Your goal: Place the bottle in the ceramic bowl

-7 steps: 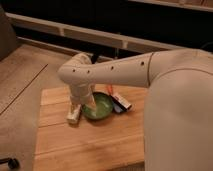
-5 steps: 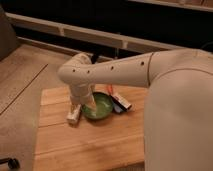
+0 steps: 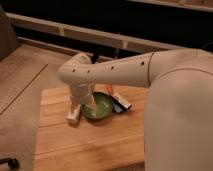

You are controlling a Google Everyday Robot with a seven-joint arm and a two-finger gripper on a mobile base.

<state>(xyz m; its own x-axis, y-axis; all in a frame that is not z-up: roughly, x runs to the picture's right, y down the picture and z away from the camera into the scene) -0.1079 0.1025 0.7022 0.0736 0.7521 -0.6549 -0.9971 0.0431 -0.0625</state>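
The bottle (image 3: 74, 114) rests on the tabletop (image 3: 90, 145) toward its far left corner, just beside the bowl (image 3: 103, 107) on the side nearer the left edge, and outside it. The gripper (image 3: 82, 108) hangs straight over it from the bent wrist. The fingers (image 3: 90, 106) stand wide apart: one reaches down over the inside of the bowl, the other comes down at the bottle. Whether that one touches the bottle cannot be told, and nothing is lifted. There is one bottle and one bowl. One dark packet (image 3: 120, 103) lies just beside the bowl's other side, with one orange strip (image 3: 110, 90) behind it.
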